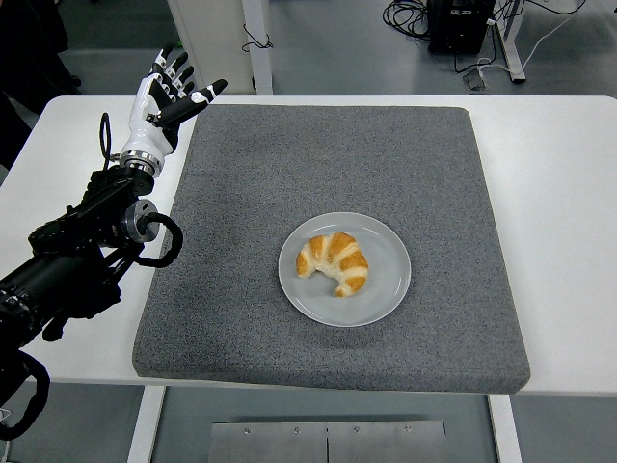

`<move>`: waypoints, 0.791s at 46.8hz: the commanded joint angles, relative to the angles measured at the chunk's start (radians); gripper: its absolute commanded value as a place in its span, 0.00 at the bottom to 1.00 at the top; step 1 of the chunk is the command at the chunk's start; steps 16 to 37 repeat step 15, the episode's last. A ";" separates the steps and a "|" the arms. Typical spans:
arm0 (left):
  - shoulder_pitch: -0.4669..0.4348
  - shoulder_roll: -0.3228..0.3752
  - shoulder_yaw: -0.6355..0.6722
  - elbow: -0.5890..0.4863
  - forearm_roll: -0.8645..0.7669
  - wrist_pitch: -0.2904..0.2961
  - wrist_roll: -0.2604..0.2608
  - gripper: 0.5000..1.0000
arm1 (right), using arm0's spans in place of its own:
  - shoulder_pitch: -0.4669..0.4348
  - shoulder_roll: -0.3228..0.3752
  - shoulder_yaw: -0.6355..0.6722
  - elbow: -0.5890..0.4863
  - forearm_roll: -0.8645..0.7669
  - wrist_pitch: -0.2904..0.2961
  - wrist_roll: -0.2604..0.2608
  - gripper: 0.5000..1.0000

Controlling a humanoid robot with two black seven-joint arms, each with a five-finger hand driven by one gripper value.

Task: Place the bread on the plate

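Observation:
A golden croissant (334, 260) lies on the round grey plate (385, 288), near the middle of the grey mat (337, 164). My left hand (170, 95) is raised at the mat's far left corner, well away from the plate. Its fingers (205, 94) are spread and hold nothing. The black left arm (82, 253) runs down along the table's left side. My right arm does not show.
The mat covers most of the white table (554, 183). A dark figure (29, 48) stands at the top left beyond the table. Cables and a black box (463, 24) lie on the floor at the top right.

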 commanded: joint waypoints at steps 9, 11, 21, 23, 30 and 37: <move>-0.003 -0.028 -0.074 0.118 -0.069 -0.113 0.001 0.94 | 0.035 0.000 0.000 0.009 0.001 0.002 0.000 1.00; -0.005 -0.031 -0.088 0.131 -0.074 -0.130 0.001 0.94 | 0.035 0.000 0.001 0.009 0.001 0.004 0.000 1.00; -0.005 -0.037 -0.096 0.138 -0.074 -0.145 0.003 0.94 | 0.037 0.000 0.003 0.011 0.001 0.005 0.000 1.00; -0.005 -0.037 -0.096 0.138 -0.074 -0.145 0.003 0.94 | 0.037 0.000 0.003 0.011 0.001 0.005 0.000 1.00; -0.005 -0.037 -0.096 0.138 -0.074 -0.145 0.003 0.94 | 0.037 0.000 0.003 0.011 0.001 0.005 0.000 1.00; -0.005 -0.037 -0.096 0.138 -0.074 -0.145 0.003 0.94 | 0.037 0.000 0.003 0.011 0.001 0.005 0.000 1.00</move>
